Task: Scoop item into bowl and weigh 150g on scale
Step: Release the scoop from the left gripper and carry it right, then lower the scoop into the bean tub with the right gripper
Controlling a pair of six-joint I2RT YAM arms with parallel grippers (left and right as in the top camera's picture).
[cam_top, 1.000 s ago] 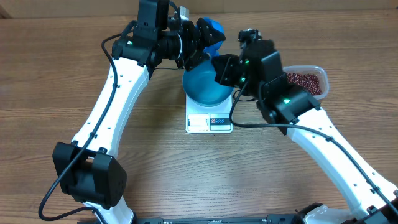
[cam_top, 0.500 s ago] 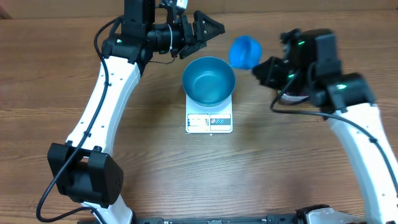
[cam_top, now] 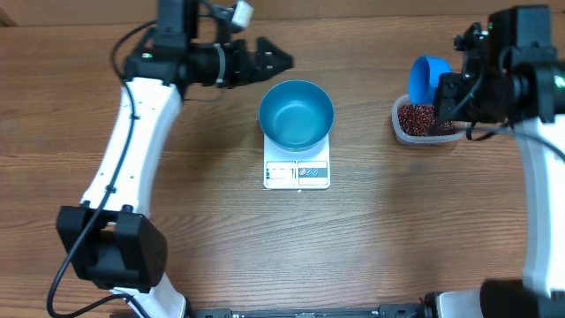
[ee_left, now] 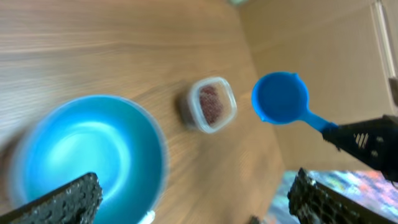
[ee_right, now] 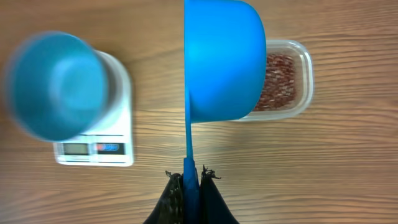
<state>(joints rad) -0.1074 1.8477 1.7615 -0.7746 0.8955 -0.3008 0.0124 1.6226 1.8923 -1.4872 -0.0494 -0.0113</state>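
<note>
The empty blue bowl (cam_top: 297, 115) sits on the white scale (cam_top: 297, 174) at mid-table. Red-brown beans (cam_top: 422, 117) fill a clear tub (cam_top: 399, 130) to the right. My right gripper (cam_top: 446, 90) is shut on the handle of a blue scoop (cam_top: 427, 78), which hangs tilted on edge high above the tub. In the right wrist view the scoop (ee_right: 224, 59) covers part of the beans (ee_right: 281, 73), its handle pinched in my gripper (ee_right: 190, 180). My left gripper (cam_top: 281, 60) stands open and empty, left of and behind the bowl (ee_left: 87, 155).
The scale's display strip (ee_right: 93, 149) faces the table's near edge. Bare wooden tabletop (cam_top: 291, 247) stretches in front of the scale. The left wrist view also catches the tub (ee_left: 210, 104) and the scoop (ee_left: 281, 98) beyond the bowl.
My right arm has swung right, carrying the scoop from above the bowl to over the tub. My left gripper has opened wider and drawn back to the left.
</note>
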